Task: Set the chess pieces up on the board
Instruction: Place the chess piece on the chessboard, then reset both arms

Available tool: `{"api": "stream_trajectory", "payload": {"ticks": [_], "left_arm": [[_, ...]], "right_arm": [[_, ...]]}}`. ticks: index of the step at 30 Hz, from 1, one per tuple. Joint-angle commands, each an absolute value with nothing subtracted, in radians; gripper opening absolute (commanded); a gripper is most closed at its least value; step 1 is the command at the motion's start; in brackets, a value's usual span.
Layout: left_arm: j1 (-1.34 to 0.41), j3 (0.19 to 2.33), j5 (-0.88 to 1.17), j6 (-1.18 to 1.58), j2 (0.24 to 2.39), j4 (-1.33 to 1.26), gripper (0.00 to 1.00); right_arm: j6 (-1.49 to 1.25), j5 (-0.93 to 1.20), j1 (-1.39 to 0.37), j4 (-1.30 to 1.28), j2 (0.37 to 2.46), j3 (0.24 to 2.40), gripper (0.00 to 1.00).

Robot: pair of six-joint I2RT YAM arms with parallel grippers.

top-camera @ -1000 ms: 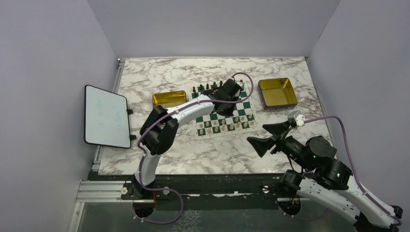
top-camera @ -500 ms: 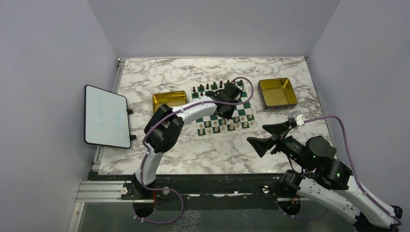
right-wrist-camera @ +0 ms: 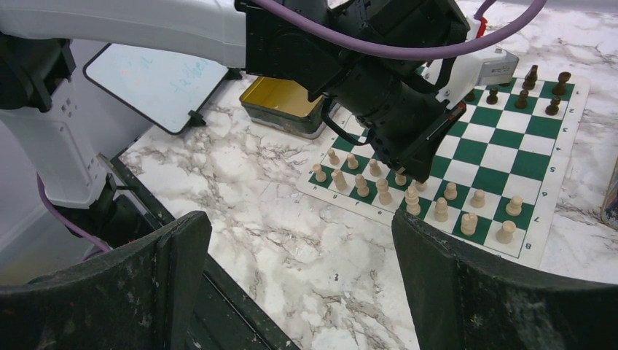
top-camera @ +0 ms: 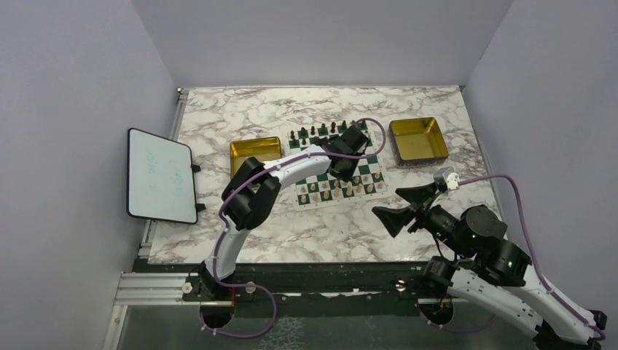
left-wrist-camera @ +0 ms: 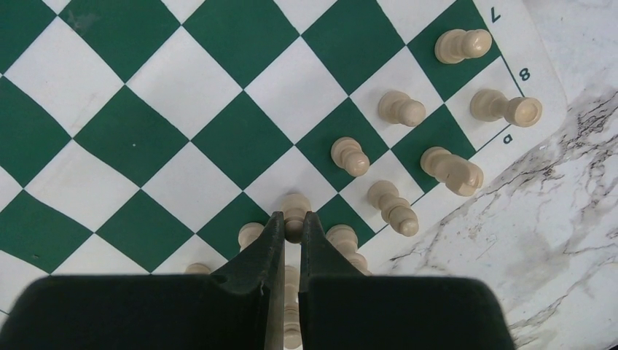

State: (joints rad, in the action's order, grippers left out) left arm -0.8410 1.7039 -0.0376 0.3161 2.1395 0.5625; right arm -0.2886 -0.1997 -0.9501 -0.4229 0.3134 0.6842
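Chess pieces [left-wrist-camera: 452, 169] cream, board [left-wrist-camera: 131, 138] edge marked 7, 8, a, left jaws pinching one, right jaws wide

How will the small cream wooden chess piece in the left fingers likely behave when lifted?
Probably stiff and light: the small cream wooden chess piece looks like turned wood. Its round body might pivot between the black fingers. Set down, it may tip, being slim, with neighbouring pieces close.
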Motion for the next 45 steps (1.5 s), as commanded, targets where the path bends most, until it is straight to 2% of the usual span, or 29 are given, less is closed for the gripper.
{"api": "stream_trajectory", "payload": {"ticks": [1,17,32,45], "left_arm": [[-0.854,1.745,-0.047,0.310,2.161,0.582,0.05],[-0.859,1.769,-0.086,0.302,2.191,0.603,0.10],[-0.862,1.812,-0.110,0.287,2.181,0.615,0.29],[-0.851,1.880,-0.074,0.299,2.131,0.625,0.33]], "right_arm": [[-0.296,-0.223,-0.957,-0.431,0.307,0.680,1.00],[-0.299,-0.223,-0.957,-0.435,0.298,0.677,1.00],[-0.322,-0.210,-0.957,-0.411,0.297,0.628,1.00],[-0.323,-0.227,-0.958,-0.417,0.344,0.600,1.00]]}}
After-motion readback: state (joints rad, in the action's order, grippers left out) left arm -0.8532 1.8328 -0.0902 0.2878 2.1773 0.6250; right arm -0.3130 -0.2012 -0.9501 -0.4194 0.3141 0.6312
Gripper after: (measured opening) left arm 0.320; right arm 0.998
